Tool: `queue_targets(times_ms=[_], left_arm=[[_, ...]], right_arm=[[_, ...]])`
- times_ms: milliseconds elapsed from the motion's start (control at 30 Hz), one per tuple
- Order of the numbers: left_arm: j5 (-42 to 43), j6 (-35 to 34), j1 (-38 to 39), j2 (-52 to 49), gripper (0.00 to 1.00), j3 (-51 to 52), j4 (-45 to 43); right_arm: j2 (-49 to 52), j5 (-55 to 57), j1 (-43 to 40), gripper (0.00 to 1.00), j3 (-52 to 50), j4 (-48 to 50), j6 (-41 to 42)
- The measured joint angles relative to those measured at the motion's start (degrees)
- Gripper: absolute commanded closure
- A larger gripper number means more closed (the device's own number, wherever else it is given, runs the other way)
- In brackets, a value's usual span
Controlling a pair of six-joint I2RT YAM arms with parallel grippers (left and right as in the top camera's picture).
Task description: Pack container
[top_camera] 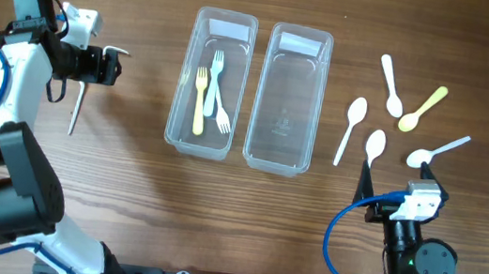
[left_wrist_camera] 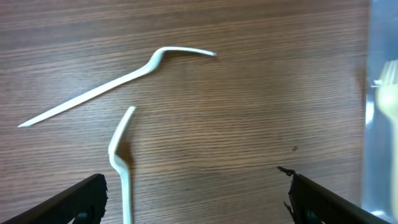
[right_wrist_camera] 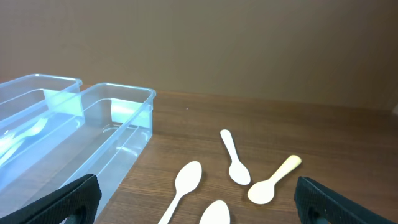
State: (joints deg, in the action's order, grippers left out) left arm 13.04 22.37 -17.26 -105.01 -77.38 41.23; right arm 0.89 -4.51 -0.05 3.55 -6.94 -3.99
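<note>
Left container [top_camera: 196,142], clear rectangular plastic, holds slim yellow and pale forks [top_camera: 200,103] just beside the matching right container [top_camera: 287,105]; smooth round-bowled spoons [top_camera: 358,110] lie right of it, two thin white forks [left_wrist_camera: 93,93] left of it under the spread-open left gripper [left_wrist_camera: 196,202]; right gripper [right_wrist_camera: 196,190] spread open too.

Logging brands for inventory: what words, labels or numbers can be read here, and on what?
No text is readable.
right container: faint embossed marks on its floor, too small to read.
left container: pale strip at its far end, no legible print.
</note>
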Motion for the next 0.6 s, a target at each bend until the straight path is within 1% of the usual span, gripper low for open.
queue_targets(times_ms=[167, 267, 400, 433, 467, 500, 533, 600], left_arm=[[-4.2, -1.1, 0.0, -2.6, 0.15, 0.0, -1.3], [-5.7, -2.0, 0.0, -6.1, 0.27, 0.0, -2.2], [-10.3, -7.6, -0.1, -10.4, 0.34, 0.0, -4.0], [-10.7, -8.4, -0.2, -10.8, 0.38, 0.0, -4.2], [-11.2, -9.2, -0.5, -11.2, 0.68, 0.0, -4.2], [-11.5, -9.7, -0.8, -11.6, 0.89, 0.0, -4.2], [-11.8, -10.3, -1.0, -12.0, 0.96, 0.0, -4.2], [-12.2, -10.3, -1.3, -12.1, 0.96, 0.0, -4.2]], right_arm=[[0.0, 0.0, 0.0, 0.0, 0.0, 0.0, 0.0], [0.0, 0.0, 0.0, 0.0, 0.0, 0.0, 0.0], [0.0, 0.0, 0.0, 0.0, 0.0, 0.0, 0.0], [0.0, 0.0, 0.0, 0.0, 0.0, 0.0, 0.0], [0.0, 0.0, 0.0, 0.0, 0.0, 0.0, 0.0], [0.0, 0.0, 0.0, 0.0, 0.0, 0.0, 0.0], [0.0, 0.0, 0.0, 0.0, 0.0, 0.0, 0.0], [0.0, 0.0, 0.0, 0.0, 0.0, 0.0, 0.0]])
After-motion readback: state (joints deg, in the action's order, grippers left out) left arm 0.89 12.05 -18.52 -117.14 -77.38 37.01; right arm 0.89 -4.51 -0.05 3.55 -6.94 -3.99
